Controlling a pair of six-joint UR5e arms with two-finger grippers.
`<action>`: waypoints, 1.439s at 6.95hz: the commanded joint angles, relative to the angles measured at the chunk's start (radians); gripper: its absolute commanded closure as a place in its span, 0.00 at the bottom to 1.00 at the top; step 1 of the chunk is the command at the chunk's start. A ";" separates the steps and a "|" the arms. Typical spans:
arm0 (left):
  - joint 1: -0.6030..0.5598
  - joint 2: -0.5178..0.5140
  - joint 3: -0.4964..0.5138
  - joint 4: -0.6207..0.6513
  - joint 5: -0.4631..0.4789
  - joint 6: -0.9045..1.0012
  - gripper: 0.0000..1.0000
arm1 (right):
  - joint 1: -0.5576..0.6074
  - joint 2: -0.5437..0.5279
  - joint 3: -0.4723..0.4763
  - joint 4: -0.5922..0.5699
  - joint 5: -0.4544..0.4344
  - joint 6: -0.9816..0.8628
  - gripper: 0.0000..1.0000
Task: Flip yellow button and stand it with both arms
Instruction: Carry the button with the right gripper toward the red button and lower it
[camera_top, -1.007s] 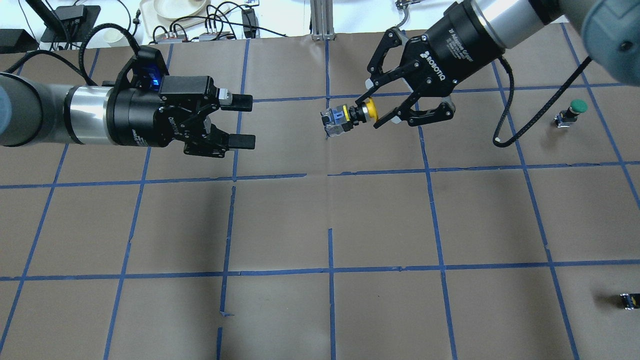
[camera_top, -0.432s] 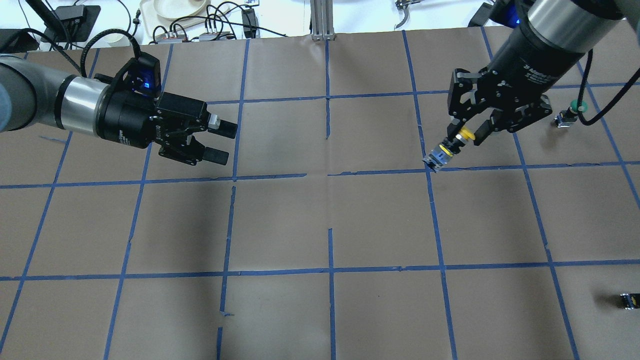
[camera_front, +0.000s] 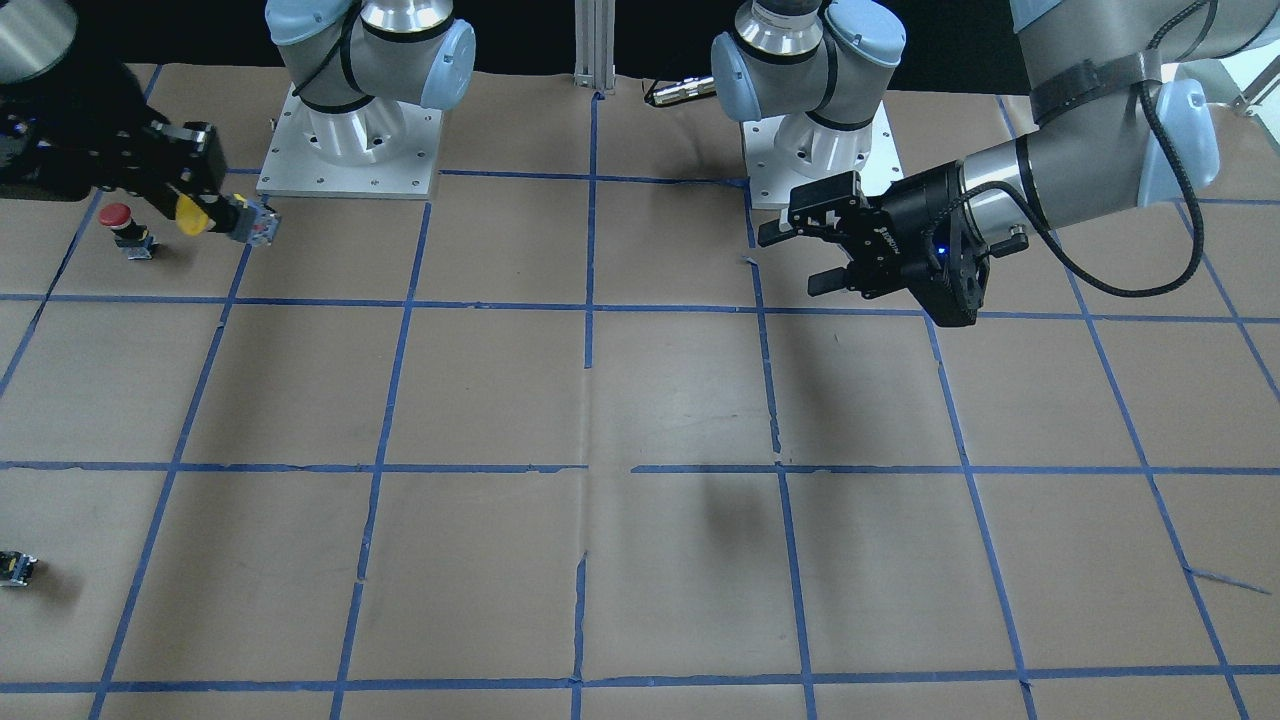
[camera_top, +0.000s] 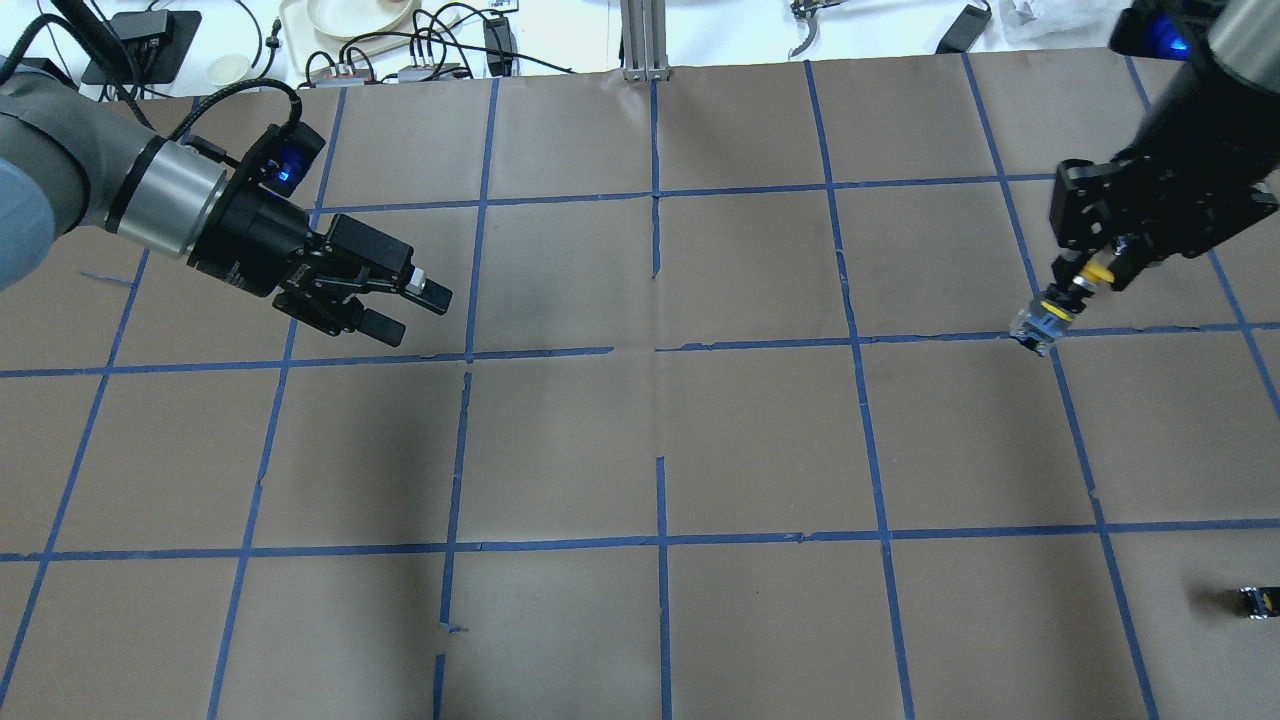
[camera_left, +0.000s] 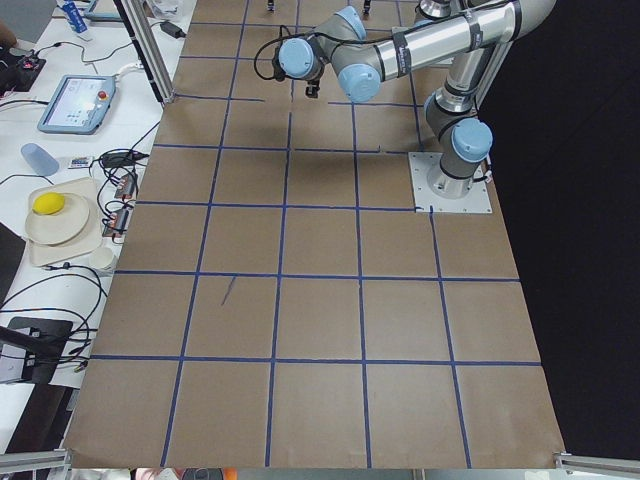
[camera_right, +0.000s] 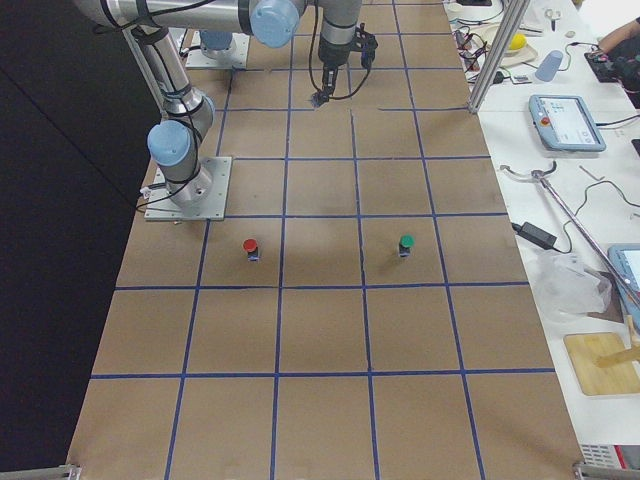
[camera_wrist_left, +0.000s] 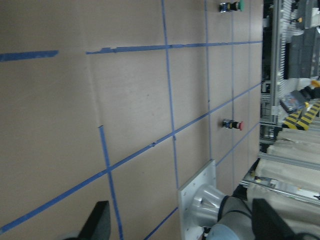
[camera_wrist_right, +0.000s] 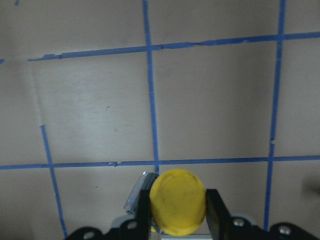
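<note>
The yellow button (camera_top: 1040, 322) is held by its yellow cap in my right gripper (camera_top: 1098, 268), at the right side of the table. Its black-and-grey body sticks out of the fingers toward the table, tilted. In the front-facing view the right gripper (camera_front: 190, 208) and the yellow button (camera_front: 250, 222) are at the far left. In the right wrist view the cap (camera_wrist_right: 177, 200) sits between the two fingers (camera_wrist_right: 213, 210). My left gripper (camera_top: 415, 312) is open and empty over the left half; it also shows in the front-facing view (camera_front: 790, 262).
A red-capped button (camera_front: 116, 218) stands on the table, well away from the right gripper. A green-capped button (camera_right: 405, 243) stands on the right side. The two arm bases (camera_front: 350, 140) sit at the robot's edge.
My right gripper has carried the yellow button from the table's middle far to the right and turned it body-down. My left gripper has drawn back to the left, still open.
</note>
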 joint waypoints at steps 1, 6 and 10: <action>-0.032 0.013 0.008 0.163 0.204 -0.235 0.00 | -0.246 0.004 0.122 -0.046 -0.026 -0.004 0.91; -0.278 0.047 0.191 0.222 0.546 -0.466 0.00 | -0.309 0.130 0.229 -0.457 -0.274 0.656 0.91; -0.270 0.025 0.226 0.233 0.606 -0.477 0.00 | -0.317 0.277 0.282 -0.643 -0.363 0.784 0.93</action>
